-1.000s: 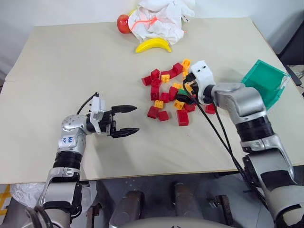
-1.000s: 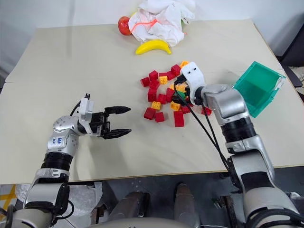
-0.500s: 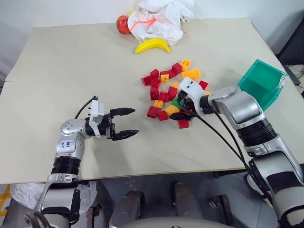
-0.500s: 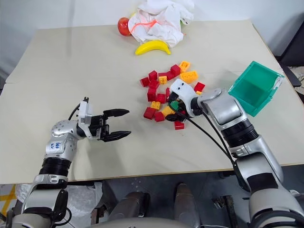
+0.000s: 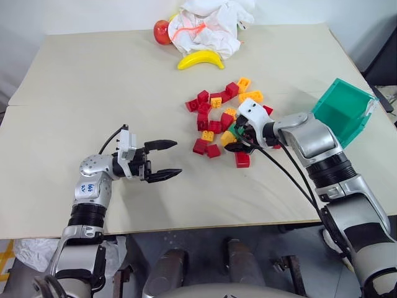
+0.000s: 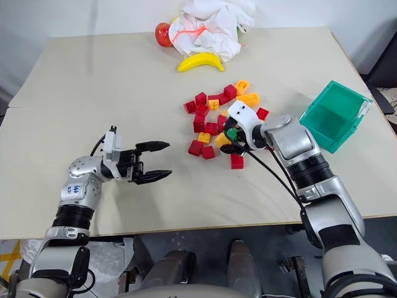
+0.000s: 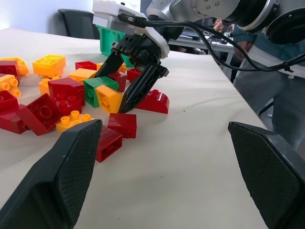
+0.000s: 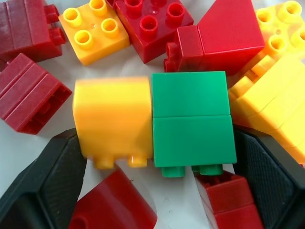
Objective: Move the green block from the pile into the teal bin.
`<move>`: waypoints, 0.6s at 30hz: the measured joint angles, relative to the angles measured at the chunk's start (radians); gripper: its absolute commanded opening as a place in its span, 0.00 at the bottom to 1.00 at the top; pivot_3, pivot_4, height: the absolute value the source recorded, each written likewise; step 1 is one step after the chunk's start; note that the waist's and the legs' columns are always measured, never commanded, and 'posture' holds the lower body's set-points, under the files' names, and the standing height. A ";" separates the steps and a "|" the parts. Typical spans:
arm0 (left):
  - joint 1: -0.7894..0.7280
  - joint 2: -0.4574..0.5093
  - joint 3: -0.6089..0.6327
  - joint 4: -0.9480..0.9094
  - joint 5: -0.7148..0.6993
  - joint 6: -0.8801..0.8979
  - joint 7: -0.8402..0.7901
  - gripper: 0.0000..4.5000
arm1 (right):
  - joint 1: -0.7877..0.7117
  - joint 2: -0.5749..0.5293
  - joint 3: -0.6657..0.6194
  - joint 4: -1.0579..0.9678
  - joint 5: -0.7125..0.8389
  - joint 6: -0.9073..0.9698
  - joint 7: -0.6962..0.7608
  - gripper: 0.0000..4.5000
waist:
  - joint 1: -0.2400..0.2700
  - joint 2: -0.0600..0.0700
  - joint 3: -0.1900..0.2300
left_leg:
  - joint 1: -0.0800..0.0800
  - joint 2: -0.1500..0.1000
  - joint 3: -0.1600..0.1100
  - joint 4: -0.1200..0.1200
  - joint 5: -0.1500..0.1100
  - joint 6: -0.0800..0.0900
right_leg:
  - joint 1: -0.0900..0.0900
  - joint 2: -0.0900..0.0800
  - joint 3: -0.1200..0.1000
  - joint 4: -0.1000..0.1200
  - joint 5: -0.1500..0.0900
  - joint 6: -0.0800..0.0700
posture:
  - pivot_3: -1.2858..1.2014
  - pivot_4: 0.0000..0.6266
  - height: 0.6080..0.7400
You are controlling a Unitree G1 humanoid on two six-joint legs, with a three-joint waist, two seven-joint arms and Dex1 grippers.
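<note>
The green block [image 8: 193, 125] lies on its side in the pile [image 5: 220, 121], down on the surface [image 5: 93, 81]. Its studs point toward the right pincer, and its long side runs the same way. A yellow brick [image 8: 113, 120] lies right against it, side by side. Red bricks [image 8: 152, 21] sit all around them.

The right pincer [image 7: 125, 78] is spread wide, one finger on each side of the green and yellow pair, tips down at the surface. It is not squeezing them yet. A second ago it was higher and over the far side of the pile; now it has come lower and turned. Some bricks have slid apart too.

The left pincer [image 5: 162, 159] is spread open and empty, well away from the pile, same as before. The teal bin [image 5: 344, 112] stands tilted at the surface's right edge.
</note>
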 measured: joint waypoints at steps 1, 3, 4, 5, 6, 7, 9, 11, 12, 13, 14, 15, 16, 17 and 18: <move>0.000 0.000 0.000 -0.001 0.000 0.000 0.001 1.00 | 0.001 -0.001 -0.007 -0.010 0.007 -0.001 0.012 1.00 | 0.000 0.000 0.000 | 0.000 0.000 0.000 0.000 0.000 0.000 | 0.000 0.000 0.000 0.000 0.000 0.000 | 0.52 0.24 1.00; 0.000 0.000 0.000 -0.002 0.000 0.000 0.003 1.00 | 0.006 -0.002 -0.039 -0.048 0.024 -0.007 0.030 1.00 | -0.001 0.000 0.000 | -0.003 0.000 0.000 0.000 0.000 0.000 | -0.002 0.000 0.000 0.000 0.000 0.000 | 0.52 0.24 1.00; 0.001 0.000 0.000 -0.005 0.000 0.000 0.005 1.00 | 0.007 -0.002 -0.061 -0.062 0.033 -0.014 0.033 1.00 | -0.002 0.000 0.000 | -0.004 0.000 0.000 0.000 0.000 0.000 | -0.004 0.000 0.000 0.000 0.000 0.000 | 0.52 0.24 1.00; 0.001 0.000 0.000 -0.008 0.000 0.000 0.006 1.00 | 0.008 -0.003 -0.080 -0.070 0.039 -0.023 0.033 1.00 | -0.002 0.000 0.000 | -0.005 0.000 0.000 0.000 0.000 0.000 | -0.005 0.000 0.000 0.000 0.000 0.000 | 0.52 0.24 1.00; 0.003 0.000 0.000 -0.011 0.000 0.000 0.008 1.00 | 0.011 -0.003 -0.099 -0.072 0.040 -0.029 0.032 1.00 | -0.002 0.000 0.000 | -0.006 0.000 0.000 0.000 0.000 0.000 | -0.006 0.000 0.000 0.001 0.000 0.000 | 0.52 0.24 1.00; 0.007 0.000 0.000 -0.015 0.000 0.001 0.011 1.00 | 0.017 -0.003 -0.116 -0.070 0.044 -0.044 0.028 1.00 | -0.001 0.000 0.000 | -0.007 0.000 0.000 0.000 0.000 0.000 | -0.007 0.000 0.000 0.001 0.000 0.000 | 0.52 0.24 1.00; 0.012 0.000 0.000 -0.027 0.000 0.002 0.013 1.00 | 0.022 -0.003 -0.149 -0.052 0.049 -0.064 0.019 1.00 | -0.002 0.000 0.000 | -0.008 0.000 0.000 0.000 0.000 0.000 | -0.007 0.000 0.000 0.001 0.000 0.000 | 0.52 0.24 1.00; 0.013 0.000 -0.001 -0.038 0.000 0.003 0.014 1.00 | 0.022 -0.006 -0.163 -0.018 0.037 -0.088 0.000 1.00 | -0.002 0.000 0.000 | -0.008 0.000 0.000 0.001 0.000 0.000 | -0.007 0.000 0.000 0.001 0.000 0.000 | 0.52 0.24 1.00; 0.013 0.000 -0.001 -0.039 0.000 0.004 0.014 1.00 | 0.022 -0.010 -0.162 0.003 0.025 -0.097 -0.007 1.00 | -0.002 0.000 0.000 | -0.008 0.000 0.000 0.001 0.000 0.000 | -0.007 0.000 0.000 0.001 0.000 0.000 | 0.52 0.24 1.00; 0.014 0.000 -0.001 -0.039 0.000 0.005 0.015 1.00 | 0.022 -0.016 -0.162 0.025 0.013 -0.113 -0.012 1.00 | -0.002 0.000 0.000 | -0.008 0.000 0.000 0.001 0.000 0.000 | -0.007 0.000 0.000 0.001 0.000 0.000 | 0.52 0.24 1.00; 0.014 0.000 -0.001 -0.039 0.000 0.005 0.015 1.00 | 0.021 -0.021 -0.162 0.033 0.005 -0.128 -0.015 1.00 | -0.002 0.000 0.000 | -0.007 0.000 0.001 0.001 0.000 0.000 | -0.008 0.000 0.000 0.001 0.000 0.000 | 0.52 0.24 1.00; 0.014 0.000 -0.001 -0.039 0.000 0.005 0.015 1.00 | 0.019 -0.025 -0.161 0.049 -0.008 -0.141 -0.019 1.00 | -0.003 0.000 0.000 | -0.007 0.000 0.001 0.001 0.000 0.000 | -0.007 0.000 0.000 0.001 0.000 0.000 | 0.52 0.24 1.00; 0.014 0.000 -0.001 -0.039 0.000 0.006 0.015 1.00 | 0.019 -0.025 -0.158 0.076 -0.027 -0.159 -0.029 1.00 | -0.004 0.000 0.000 | -0.007 0.000 0.001 0.001 0.000 0.000 | -0.008 0.000 0.000 0.001 0.000 0.000 | 0.52 0.24 1.00; 0.014 0.000 -0.001 -0.039 0.000 0.006 0.015 1.00 | 0.019 -0.025 -0.156 0.086 -0.035 -0.174 -0.033 1.00 | -0.004 0.000 0.000 | -0.007 0.000 0.001 0.001 0.000 0.000 | -0.008 0.000 0.000 0.002 0.000 0.000 | 0.52 0.24 1.00; 0.014 0.000 -0.001 -0.039 0.000 0.006 0.015 1.00 | 0.017 -0.024 -0.153 0.095 -0.045 -0.186 -0.036 1.00 | -0.005 0.000 0.000 | -0.007 0.000 0.001 0.001 0.000 0.000 | -0.008 0.000 0.001 0.002 0.000 0.000 | 0.52 0.24 1.00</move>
